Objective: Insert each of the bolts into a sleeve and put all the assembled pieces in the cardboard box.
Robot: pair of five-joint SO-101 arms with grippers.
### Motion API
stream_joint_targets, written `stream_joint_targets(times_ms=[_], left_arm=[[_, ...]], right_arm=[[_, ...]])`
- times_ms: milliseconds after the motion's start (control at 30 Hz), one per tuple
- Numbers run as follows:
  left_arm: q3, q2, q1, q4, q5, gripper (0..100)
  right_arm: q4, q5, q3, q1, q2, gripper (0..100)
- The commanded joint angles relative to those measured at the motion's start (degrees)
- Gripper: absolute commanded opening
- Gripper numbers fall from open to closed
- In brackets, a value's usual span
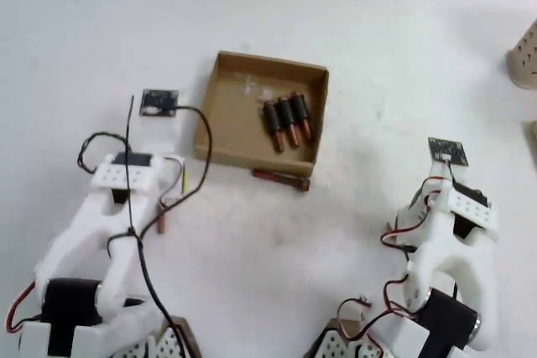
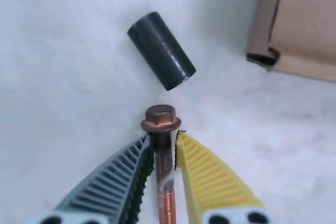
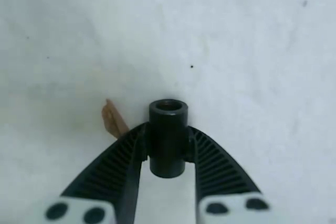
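Observation:
My left gripper (image 2: pixel 164 141) is shut on the shank of a copper bolt (image 2: pixel 160 120), whose flanged head points at a loose dark sleeve (image 2: pixel 161 51) lying on the white table a short gap away. In the high view the bolt (image 1: pixel 162 220) hangs beside the left arm (image 1: pixel 126 180). My right gripper (image 3: pixel 168 136) is shut on a black sleeve (image 3: pixel 168 129) with its open bore facing away from the wrist. The cardboard box (image 1: pixel 225 98) holds three assembled pieces (image 1: pixel 288 121). The right arm (image 1: pixel 449 207) stands to the right of the box.
A dark reddish piece (image 1: pixel 281 179) lies on the table just outside the box's front wall. A box corner (image 2: pixel 294 24) sits close to the loose sleeve. A tan bit (image 3: pixel 113 119) shows beside the right fingers. A pale perforated object (image 1: pixel 524 58) stands at the far right.

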Motion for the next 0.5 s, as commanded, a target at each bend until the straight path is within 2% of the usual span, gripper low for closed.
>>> stream_joint_targets(times_ms=[0, 300, 467], left_arm=[[0.1, -2.3, -1.8, -0.3, 0.1, 12], [0.0, -2.2, -1.9, 2.1, 0.3, 13], [-5.1, 3.9, -1.8, 5.5, 4.6, 13]], right_arm=[[-0.7, 0.7, -0.2, 0.3, -2.2, 1.7], [-0.7, 0.7, -0.2, 0.3, -2.2, 1.7], [-0.7, 0.7, -0.2, 0.4, -2.2, 1.7]])
